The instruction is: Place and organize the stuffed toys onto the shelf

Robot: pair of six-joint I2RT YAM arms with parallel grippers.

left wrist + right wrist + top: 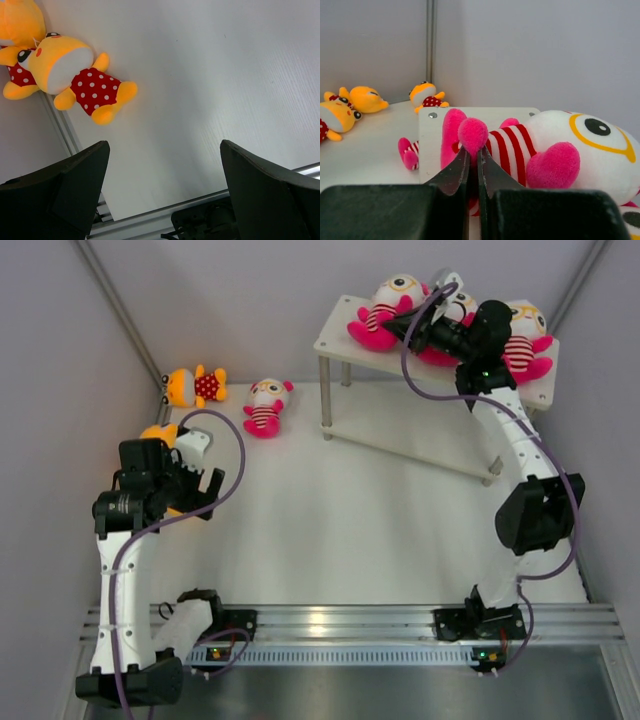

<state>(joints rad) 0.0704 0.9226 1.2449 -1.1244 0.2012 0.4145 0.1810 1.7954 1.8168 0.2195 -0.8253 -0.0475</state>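
The shelf (340, 340) stands at the back right, and three pink stuffed toys lie on its top board. My right gripper (400, 330) is over that board, shut on a pink limb of the leftmost toy (383, 305). The right wrist view shows the fingertips (465, 162) pinching that pink limb, with the toy (555, 145) lying on the board (432, 150). The middle toy (462, 308) is partly hidden by the wrist; the third (525, 340) lies at the right. My left gripper (197, 492) hangs open and empty above the table (330, 520) at the left, beside an orange toy (160, 433).
On the table lie a pink toy (266, 405) and an orange dotted toy (195, 387) at the back left. The left wrist view shows two orange toys (75, 75) (17, 25) by the wall rail. The shelf's lower board (420, 430) holds nothing I can see.
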